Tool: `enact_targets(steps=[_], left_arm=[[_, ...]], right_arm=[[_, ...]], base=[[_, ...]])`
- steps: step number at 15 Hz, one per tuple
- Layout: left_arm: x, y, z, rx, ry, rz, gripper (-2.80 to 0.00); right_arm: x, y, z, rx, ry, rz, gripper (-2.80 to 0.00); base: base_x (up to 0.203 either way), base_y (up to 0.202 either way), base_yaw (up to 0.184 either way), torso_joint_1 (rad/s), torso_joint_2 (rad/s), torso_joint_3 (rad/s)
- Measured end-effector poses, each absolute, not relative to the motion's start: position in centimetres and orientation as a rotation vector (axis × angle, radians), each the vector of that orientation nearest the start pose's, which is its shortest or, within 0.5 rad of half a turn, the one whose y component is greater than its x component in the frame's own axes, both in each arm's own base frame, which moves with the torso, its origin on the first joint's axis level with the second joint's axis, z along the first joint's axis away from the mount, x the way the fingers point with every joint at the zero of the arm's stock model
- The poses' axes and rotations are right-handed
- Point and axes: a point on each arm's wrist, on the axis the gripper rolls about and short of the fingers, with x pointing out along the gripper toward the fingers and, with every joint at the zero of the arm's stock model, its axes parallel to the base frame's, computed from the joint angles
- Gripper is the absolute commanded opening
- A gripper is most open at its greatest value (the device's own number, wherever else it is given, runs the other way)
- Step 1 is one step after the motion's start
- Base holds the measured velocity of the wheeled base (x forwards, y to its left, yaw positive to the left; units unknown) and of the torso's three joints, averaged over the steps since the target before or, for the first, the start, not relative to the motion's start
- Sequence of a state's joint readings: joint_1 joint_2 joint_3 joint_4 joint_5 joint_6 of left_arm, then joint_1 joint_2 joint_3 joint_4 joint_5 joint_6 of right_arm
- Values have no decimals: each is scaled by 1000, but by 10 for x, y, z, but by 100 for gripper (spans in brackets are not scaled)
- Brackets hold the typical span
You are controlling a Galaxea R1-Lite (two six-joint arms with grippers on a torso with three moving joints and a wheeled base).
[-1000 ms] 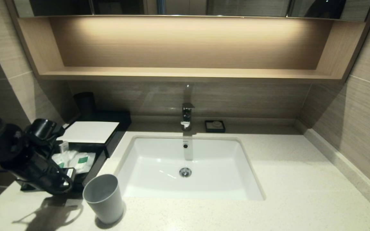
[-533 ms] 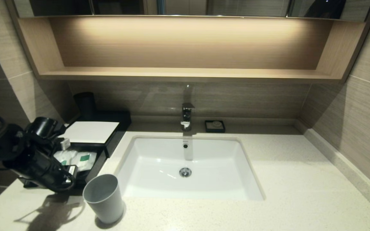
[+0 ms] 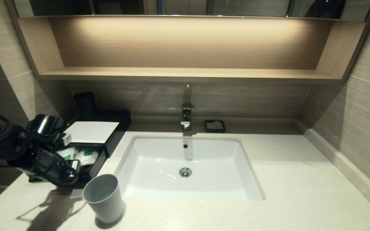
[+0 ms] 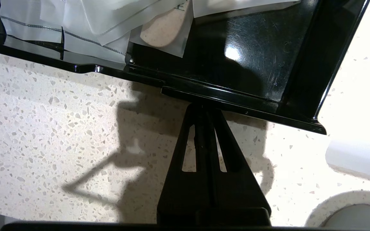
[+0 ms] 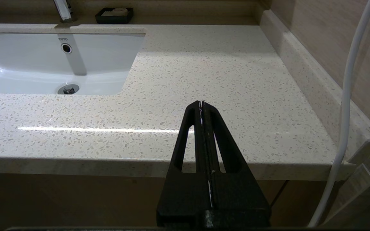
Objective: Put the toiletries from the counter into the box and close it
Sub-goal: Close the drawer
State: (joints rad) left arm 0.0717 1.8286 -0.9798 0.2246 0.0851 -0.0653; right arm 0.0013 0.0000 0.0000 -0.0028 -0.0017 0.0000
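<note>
The black box with its white top panel stands at the left of the counter. Its tray is partly slid out, and the toiletries, whitish sachets with green labels, lie inside it. The left wrist view shows the sachets in the tray. My left gripper is shut with nothing in it, and its tip is pressed against the tray's front rim. My right gripper is shut and empty, hanging before the counter's front edge at the right.
A grey plastic cup stands close in front of the box, beside my left arm. The white sink, the faucet and a small black soap dish lie to the right. A dark cup stands behind the box.
My left arm has moved toward the wall with its tip on the tray's front. The tray has slid further under the white panel, so less of the sachets shows.
</note>
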Motion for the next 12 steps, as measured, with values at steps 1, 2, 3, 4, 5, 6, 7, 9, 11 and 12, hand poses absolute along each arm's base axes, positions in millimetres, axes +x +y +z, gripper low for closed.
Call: enact_targets(steps=[1,2,3,4,5,6,7,9,11,12], left_arm=[[298,23,118,-52,1064,176,-280],[300,23,118,-54,1056,177,-280],[301,24,118,-55,1045,177,-280],[303,24,117,-54,1039,179,-280],[305,24,117,-53,1032,180,-280],[308,24,117,-52,1018,182,-280],[311,24,117,-51,996,183,-280],[317,25,116,-48,969,184,-280],[319,21,115,-44,964,175,-280],[320,20,115,-43,964,171,-280]], right_arm=[[-23,0,76,0,-3,0,-280],[-23,0,76,0,-3,0,-280],[-23,0,76,0,-3,0,-280],[-23,0,76,0,-3,0,-280],[-23,0,76,0,-2,0,-280],[-23,0,76,0,-2,0,-280],[-23,0,76,0,-3,0,-280],[-23,0,76,0,-2,0,-280],[-23,0,76,0,-2,-1,-280],[-23,0,76,0,-2,0,-280]], base=[[0,0,0,0,0,0],[0,0,0,0,0,0],[0,0,0,0,0,0],[0,0,0,0,0,0],[0,0,0,0,0,0],[0,0,0,0,0,0],[0,0,0,0,0,0],[0,0,0,0,0,0],[0,0,0,0,0,0],[0,0,0,0,0,0]])
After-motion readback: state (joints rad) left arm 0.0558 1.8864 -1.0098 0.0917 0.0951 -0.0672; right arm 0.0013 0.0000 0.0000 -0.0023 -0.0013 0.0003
